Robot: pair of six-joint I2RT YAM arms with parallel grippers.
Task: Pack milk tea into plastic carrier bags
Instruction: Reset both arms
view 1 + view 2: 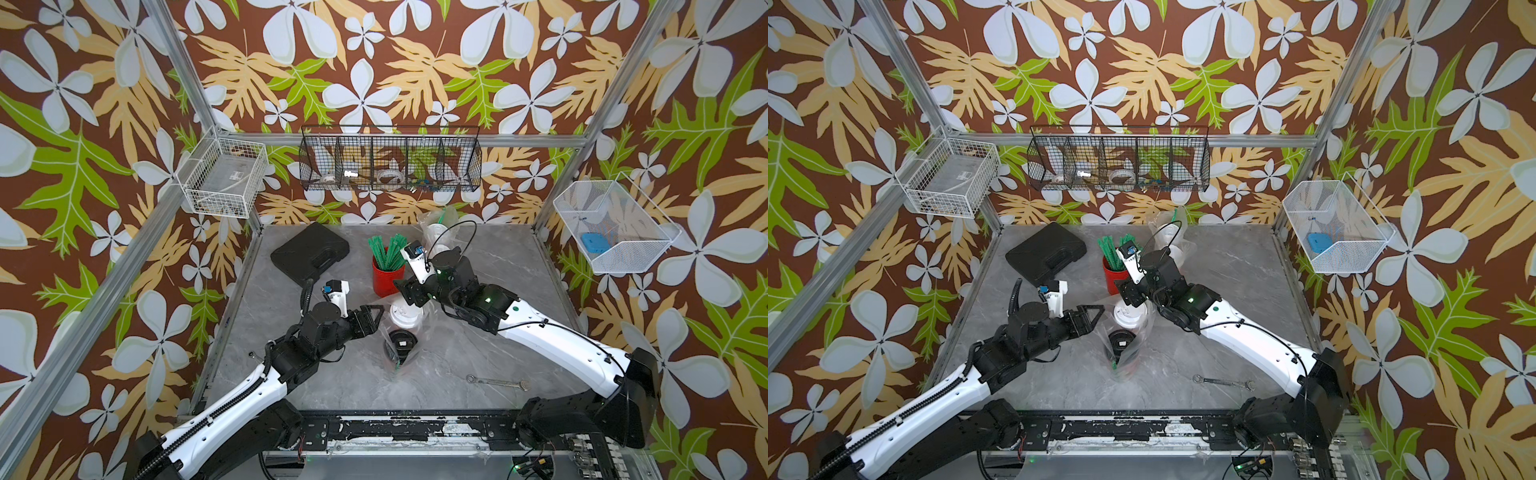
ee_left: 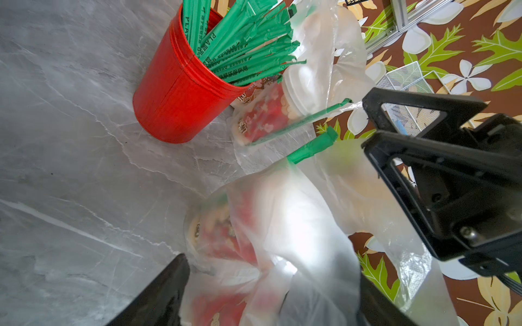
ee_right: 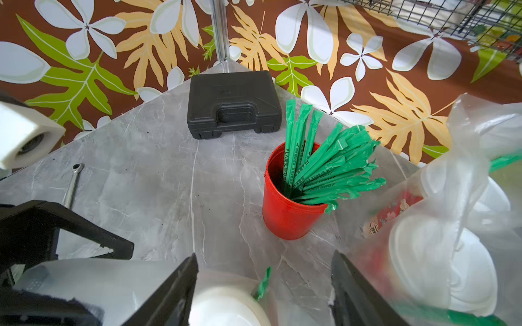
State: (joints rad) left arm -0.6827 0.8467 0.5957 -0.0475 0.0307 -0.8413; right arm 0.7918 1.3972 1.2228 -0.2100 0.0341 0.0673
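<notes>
So both carrier bags look loaded. The near bag [image 1: 399, 363] sits just in front of the red pot [image 1: 387, 278] and holds the black-lid cup [image 1: 401, 343] and a white-lid cup [image 1: 405, 318]. The far bag [image 1: 436, 226] is just behind the pot, with two white lids showing through it in the right wrist view.

The left gripper [image 2: 271, 271] has its jaws spread on either side of the near bag, not pinching it. The right gripper [image 3: 264, 255] is also spread wide above the white lid, gripping nothing.

My worry is that film. It's thin and floppy and bunches right up against the fingers, so if either arm pulls away carelessly a jaw could snag a fold and tip the tall cups over. With nothing holding the handles, I'd guess the bag mouth just slumps. The right arm also hangs right beside the pot, so one bump could scatter the straws [image 3: 324, 166].

Readable text: the green straw wrappers say "PLA", followed by Chinese characters I can't make out. The cups have gold print, but it's too blurred to read.
</notes>
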